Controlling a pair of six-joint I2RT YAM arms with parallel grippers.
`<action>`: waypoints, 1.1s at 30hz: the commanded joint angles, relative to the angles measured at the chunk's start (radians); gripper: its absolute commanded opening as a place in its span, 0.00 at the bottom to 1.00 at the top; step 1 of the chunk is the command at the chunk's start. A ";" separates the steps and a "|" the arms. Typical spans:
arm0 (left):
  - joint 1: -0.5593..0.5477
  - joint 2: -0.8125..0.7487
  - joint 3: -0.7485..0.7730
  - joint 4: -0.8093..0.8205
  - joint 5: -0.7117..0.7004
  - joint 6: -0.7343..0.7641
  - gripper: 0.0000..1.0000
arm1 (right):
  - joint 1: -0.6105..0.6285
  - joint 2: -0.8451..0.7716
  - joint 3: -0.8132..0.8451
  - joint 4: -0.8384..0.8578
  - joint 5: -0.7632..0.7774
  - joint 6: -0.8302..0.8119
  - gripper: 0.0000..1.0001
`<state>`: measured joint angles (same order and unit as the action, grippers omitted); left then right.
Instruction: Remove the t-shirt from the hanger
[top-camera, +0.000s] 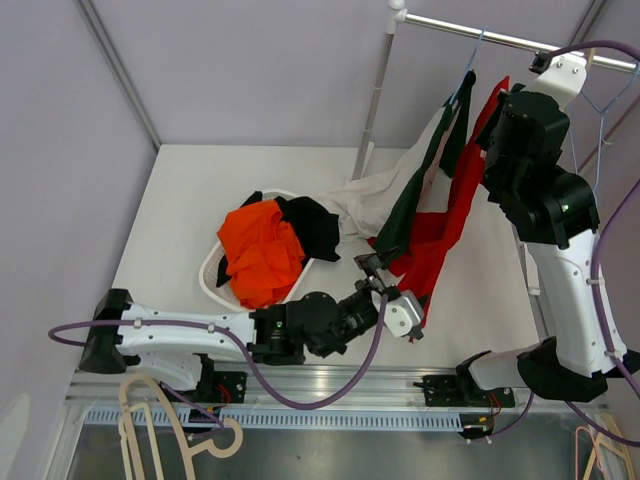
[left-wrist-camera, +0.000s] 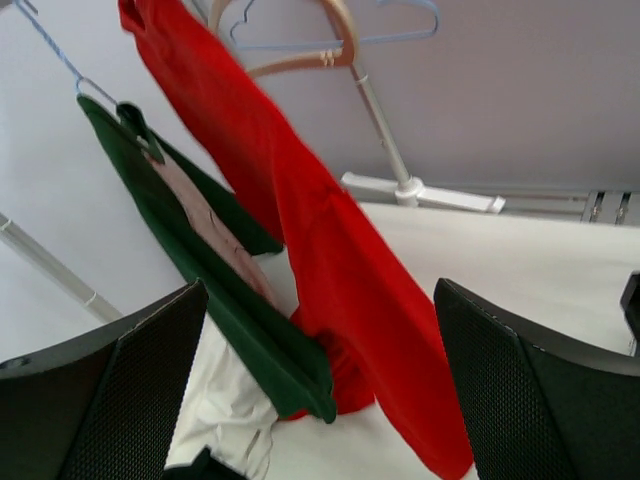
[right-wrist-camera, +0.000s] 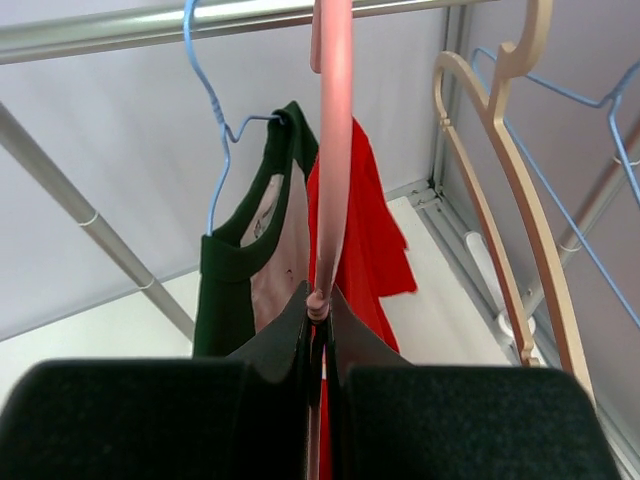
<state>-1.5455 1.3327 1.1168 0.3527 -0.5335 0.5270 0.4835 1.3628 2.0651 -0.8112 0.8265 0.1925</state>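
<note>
A red t-shirt (top-camera: 452, 215) hangs from a pink hanger (right-wrist-camera: 332, 150) on the rail at the back right, its hem trailing on the table. My right gripper (top-camera: 506, 105) is up at the rail, shut on the pink hanger's lower end (right-wrist-camera: 320, 305). The red t-shirt shows behind it (right-wrist-camera: 378, 240). A green t-shirt (top-camera: 415, 195) hangs beside it on a blue wire hanger (right-wrist-camera: 212, 110). My left gripper (top-camera: 380, 272) is well above the table, open and empty, facing the red t-shirt's lower part (left-wrist-camera: 350, 270) and the green one (left-wrist-camera: 240, 310).
A white basket (top-camera: 207, 270) holds orange and black clothes at mid-table. A white cloth (top-camera: 368, 195) lies by the rack pole (top-camera: 375, 90). A wooden hanger (right-wrist-camera: 510, 180) and blue wire hangers (right-wrist-camera: 590, 110) hang right of the pink one. A spare wooden hanger (top-camera: 150, 420) lies front left.
</note>
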 joint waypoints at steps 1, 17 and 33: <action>0.028 0.037 0.112 0.083 0.053 -0.007 1.00 | 0.015 -0.040 0.049 0.030 -0.010 0.028 0.00; 0.130 0.183 0.264 -0.058 0.173 -0.216 1.00 | 0.040 -0.027 0.096 0.035 -0.029 0.021 0.00; 0.131 0.106 0.198 -0.101 0.167 -0.285 0.01 | 0.049 0.001 0.129 0.046 -0.009 0.005 0.00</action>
<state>-1.4147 1.5085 1.3174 0.2562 -0.3843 0.2775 0.5240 1.3674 2.1498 -0.8322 0.7967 0.2073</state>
